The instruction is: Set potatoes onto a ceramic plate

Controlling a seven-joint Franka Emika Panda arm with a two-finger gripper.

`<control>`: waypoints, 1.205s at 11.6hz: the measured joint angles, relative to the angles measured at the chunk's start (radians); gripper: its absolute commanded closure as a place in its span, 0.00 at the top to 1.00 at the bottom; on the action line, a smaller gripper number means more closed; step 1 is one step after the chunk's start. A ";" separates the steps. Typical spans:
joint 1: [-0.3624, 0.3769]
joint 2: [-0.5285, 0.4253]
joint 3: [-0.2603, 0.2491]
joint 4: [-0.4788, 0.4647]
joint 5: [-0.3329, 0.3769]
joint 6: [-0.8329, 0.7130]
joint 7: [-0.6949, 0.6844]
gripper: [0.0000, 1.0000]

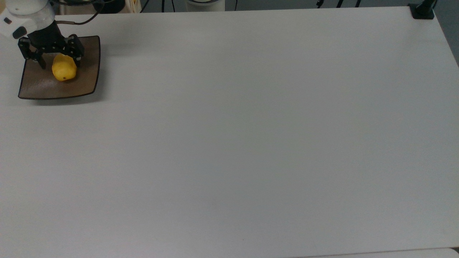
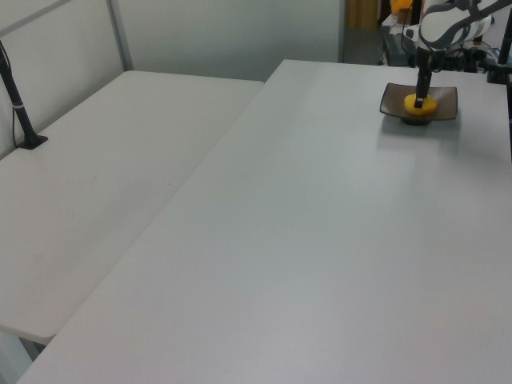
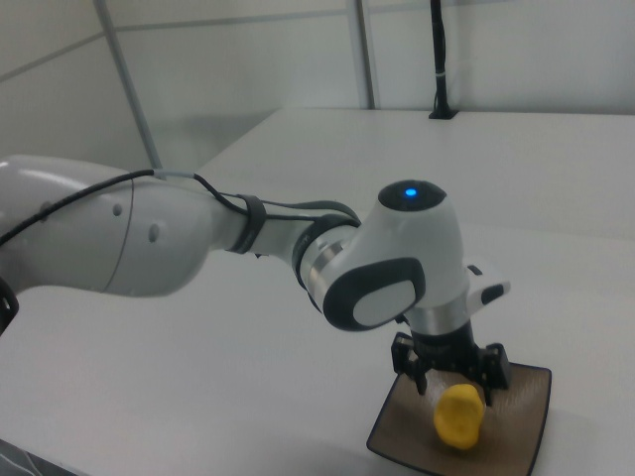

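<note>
On the ceramic plate (image 1: 86,71), at about its centre, lay the single yellow potato (image 1: 64,68), its small dark spot turned toward the plate's nearer edge in the top view. The plate, square, glossy brown and dark-rimmed, sat on the white table (image 1: 251,136) close to the table's corner at the top view's upper left. Directly above the plate's far half hung the gripper (image 1: 59,60), carried by the white arm (image 1: 25,14). Its two black fingers (image 1: 77,50) were spread apart, one on each side of the potato; a strip of brown plate showed between each finger and the fruit-like yellow body, so the potato was released and not grasped.

Seen from the left view, the plate (image 2: 444,100) stood at the table's far right part, with the potato (image 2: 419,103) resting on it beneath the dark, upright gripper (image 2: 420,90).

Seen from the right view, the plate (image 3: 521,416) lay at the lower right, the potato (image 3: 458,416) lay on its surface, and the gripper (image 3: 451,379) stood just above the potato's upper end, below the white wrist housing (image 3: 397,258) with its blue light. A black post (image 3: 438,59) rose from the table beyond the plate.
</note>
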 measured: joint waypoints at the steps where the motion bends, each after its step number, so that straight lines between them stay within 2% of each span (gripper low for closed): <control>1: 0.009 -0.025 0.011 0.023 0.002 -0.058 0.007 1.00; 4: 0.096 -0.183 0.022 0.140 0.003 -0.381 0.143 1.00; 6: 0.145 -0.321 0.022 0.151 0.004 -0.544 0.254 1.00; 8: 0.211 -0.418 0.019 0.157 0.004 -0.654 0.395 1.00; 11: 0.356 -0.483 -0.001 0.161 0.004 -0.705 0.582 1.00; 14: 0.483 -0.490 -0.001 0.173 0.004 -0.708 0.732 1.00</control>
